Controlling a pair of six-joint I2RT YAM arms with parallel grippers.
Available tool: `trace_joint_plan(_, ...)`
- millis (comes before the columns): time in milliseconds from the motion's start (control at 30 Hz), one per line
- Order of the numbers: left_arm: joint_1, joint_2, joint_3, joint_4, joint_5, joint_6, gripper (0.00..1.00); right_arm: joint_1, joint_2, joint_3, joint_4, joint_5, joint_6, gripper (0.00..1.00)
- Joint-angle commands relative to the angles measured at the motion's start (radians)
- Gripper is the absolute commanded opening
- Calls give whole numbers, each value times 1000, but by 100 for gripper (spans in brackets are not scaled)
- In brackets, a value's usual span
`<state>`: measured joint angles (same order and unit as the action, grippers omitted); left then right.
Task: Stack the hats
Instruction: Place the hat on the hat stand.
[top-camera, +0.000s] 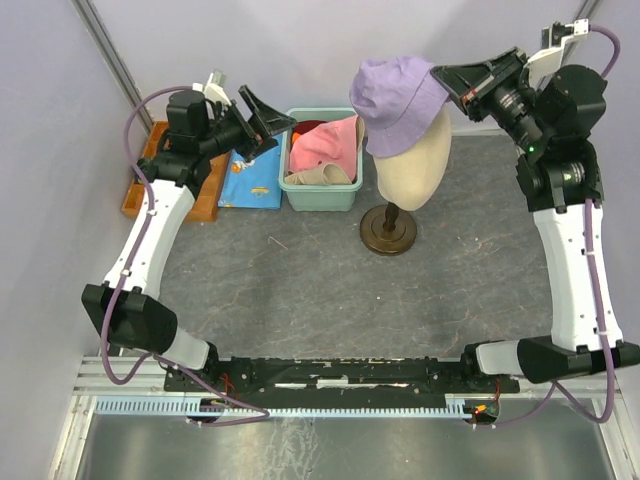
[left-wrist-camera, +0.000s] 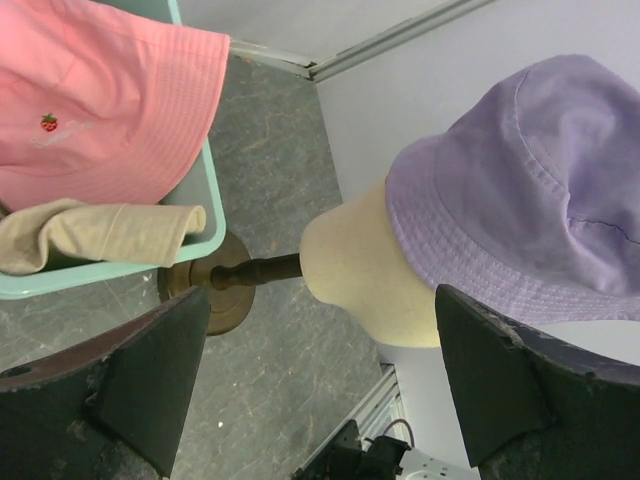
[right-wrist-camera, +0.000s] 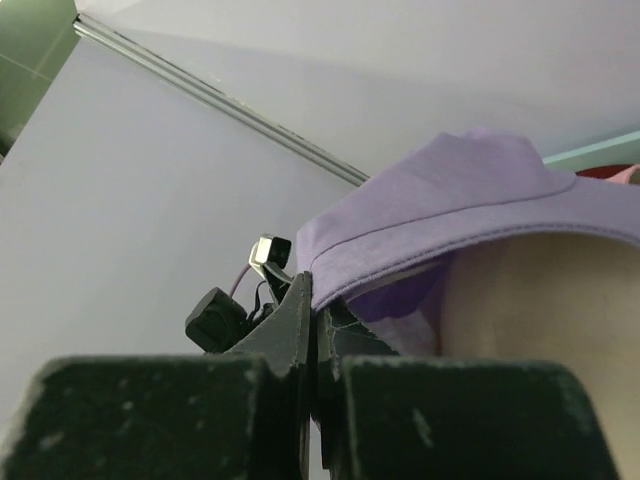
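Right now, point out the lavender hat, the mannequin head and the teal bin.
lavender hat (top-camera: 395, 90): top external view, on its crown.
mannequin head (top-camera: 415, 168): top external view, bare cream side below the hat brim.
teal bin (top-camera: 320, 198): top external view, its near outer wall.

Table (top-camera: 300, 290) bears teal bin (top-camera: 320, 198), mannequin stand (top-camera: 388, 233).

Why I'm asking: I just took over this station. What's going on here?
The right end effector is shut on the brim of the lavender hat, which sits tilted on top of the mannequin head. The left end effector is open and holds nothing, up near the teal bin. A pink hat and a cream hat lie in that bin.
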<state>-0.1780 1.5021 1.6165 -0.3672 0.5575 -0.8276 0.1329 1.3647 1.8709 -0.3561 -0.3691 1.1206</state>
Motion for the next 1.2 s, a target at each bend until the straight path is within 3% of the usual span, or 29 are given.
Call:
trace_joint_plan(0, -53, -48, -102, 198, 36, -49, 99, -13, -84, -102, -25, -18, -52, 0)
trace_joint_plan(100, -85, -44, -190, 367, 71, -137, 99, -19, -137, -184, -32, 0, -61, 0)
trace_joint_plan(300, -107, -50, -252, 498, 76, -207, 97, -50, -245, -348, -34, 123, -66, 0)
trace_joint_plan(767, -134, -42, -275, 526, 53, -213, 98, -135, -260, -497, 151, 281, 173, 0)
trace_joint_plan(1167, -171, -16, -274, 549, 22, -218, 98, -151, -216, -479, 38, 192, 217, 0)
